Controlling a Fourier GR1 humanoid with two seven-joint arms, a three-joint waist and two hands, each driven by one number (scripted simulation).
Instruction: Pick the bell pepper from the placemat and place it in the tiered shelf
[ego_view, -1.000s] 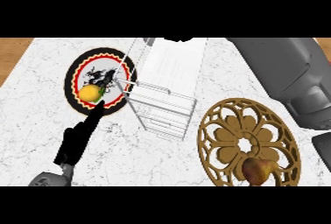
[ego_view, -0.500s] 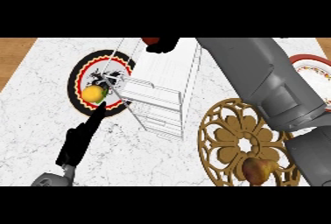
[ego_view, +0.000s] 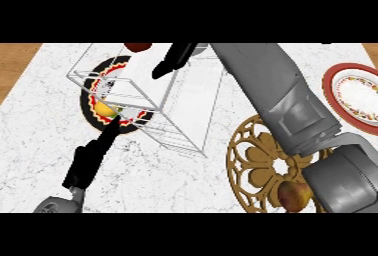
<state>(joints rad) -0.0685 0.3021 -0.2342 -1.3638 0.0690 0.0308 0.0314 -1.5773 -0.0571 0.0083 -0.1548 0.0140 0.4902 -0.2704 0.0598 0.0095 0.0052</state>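
Note:
A yellow-orange bell pepper (ego_view: 105, 109) lies on the round black placemat with a red-and-white edge (ego_view: 94, 111) at the left. The white wire tiered shelf (ego_view: 188, 102) stands in the middle, and its left corner overlaps the placemat in this view. My left hand (ego_view: 90, 159) is open below the pepper, its straight fingers pointing up with the tips just short of it. My right arm crosses from the lower right to the top. My right hand (ego_view: 174, 57) is open over the shelf's far side and holds nothing.
A round gold openwork placemat (ego_view: 255, 155) at the lower right carries a reddish-yellow fruit (ego_view: 294, 194). A red-rimmed plate (ego_view: 334, 82) sits at the right edge. A dark red round thing (ego_view: 138, 47) shows at the top, behind the shelf.
My right arm has swung down and left across the view, bringing its hand over the shelf's far side. My left hand still points at the pepper.

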